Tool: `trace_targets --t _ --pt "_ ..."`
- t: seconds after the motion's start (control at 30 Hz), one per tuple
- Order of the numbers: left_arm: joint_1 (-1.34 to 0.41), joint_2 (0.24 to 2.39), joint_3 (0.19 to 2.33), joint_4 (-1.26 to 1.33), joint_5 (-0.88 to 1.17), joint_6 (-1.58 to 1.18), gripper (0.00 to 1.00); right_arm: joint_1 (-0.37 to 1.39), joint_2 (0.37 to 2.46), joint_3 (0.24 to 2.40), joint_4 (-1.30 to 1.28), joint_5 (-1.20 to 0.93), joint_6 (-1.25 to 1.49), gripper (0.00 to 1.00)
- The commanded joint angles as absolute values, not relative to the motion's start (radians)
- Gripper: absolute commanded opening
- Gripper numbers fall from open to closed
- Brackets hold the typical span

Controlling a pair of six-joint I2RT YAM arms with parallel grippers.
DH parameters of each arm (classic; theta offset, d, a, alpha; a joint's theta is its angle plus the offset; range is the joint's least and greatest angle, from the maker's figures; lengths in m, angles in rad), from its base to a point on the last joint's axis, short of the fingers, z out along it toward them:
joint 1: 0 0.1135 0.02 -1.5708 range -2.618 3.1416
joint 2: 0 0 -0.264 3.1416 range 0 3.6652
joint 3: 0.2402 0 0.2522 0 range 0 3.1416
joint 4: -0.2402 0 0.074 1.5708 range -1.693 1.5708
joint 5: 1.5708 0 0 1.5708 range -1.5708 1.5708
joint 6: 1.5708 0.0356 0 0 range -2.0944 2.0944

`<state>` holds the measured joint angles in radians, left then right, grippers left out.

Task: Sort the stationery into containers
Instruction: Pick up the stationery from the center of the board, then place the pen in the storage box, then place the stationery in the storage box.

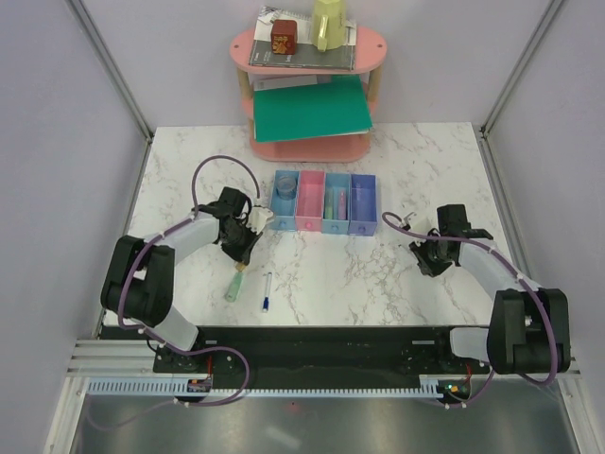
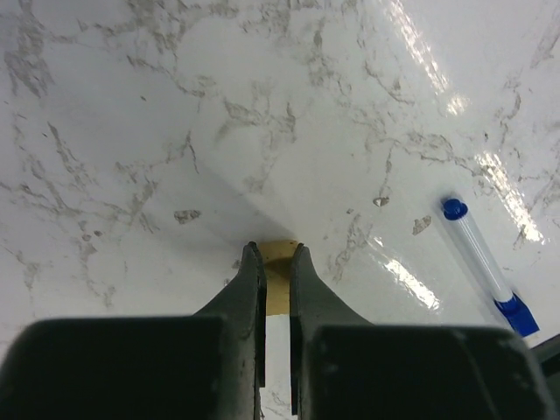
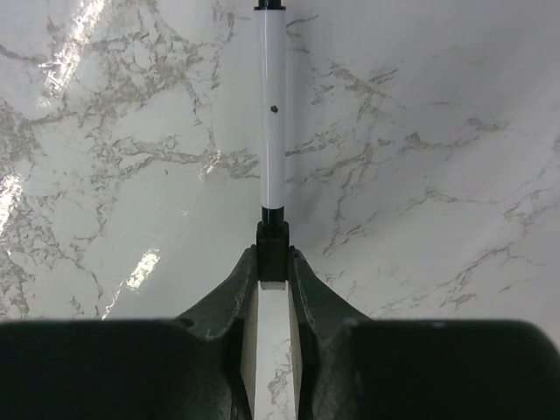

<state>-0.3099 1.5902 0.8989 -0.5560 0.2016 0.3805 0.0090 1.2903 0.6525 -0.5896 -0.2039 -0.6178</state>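
Clamping a tan eraser [image 2: 278,287], the left tool [image 2: 275,253] hangs over the tabletop [image 2: 131,131]; the right tool [image 3: 273,259] pinches 1 white pen [image 3: 274,131] by its black end.

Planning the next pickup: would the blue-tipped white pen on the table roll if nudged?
Probably: the pen is a smooth round tube on a glossy table. Its flat blue end might stop it. It looks thin and straight, likely stiff and light.

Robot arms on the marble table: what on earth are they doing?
They are sorting stationery into a row of four small trays. The left gripper is clamped on a tan eraser, the right gripper on a white pen with black ends, both short of the trays. A pale green marker and a blue-tipped pen lie loose on the table.
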Motion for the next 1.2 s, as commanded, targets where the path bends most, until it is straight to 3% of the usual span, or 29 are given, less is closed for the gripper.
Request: trace_targets --t 0.0,0.43,0.77,1.17 --pt "-0.313 1.527 0.974 -0.719 0.213 0.331 0.02 0.006 1.226 0.739 -0.639 -0.232 -0.612 0.06" --pt "-0.351 1.560 1.510 -0.888 0.307 0.238 0.02 0.005 1.181 0.995 -0.686 -0.324 -0.442 0.05" --pt "-0.460 1.831 1.833 -0.844 0.348 0.124 0.02 0.026 1.353 1.160 -0.481 -0.528 -0.178 0.06" --pt "-0.517 2.106 2.057 -0.811 0.307 0.115 0.02 0.178 1.564 1.238 -0.307 -0.477 -0.118 0.05"
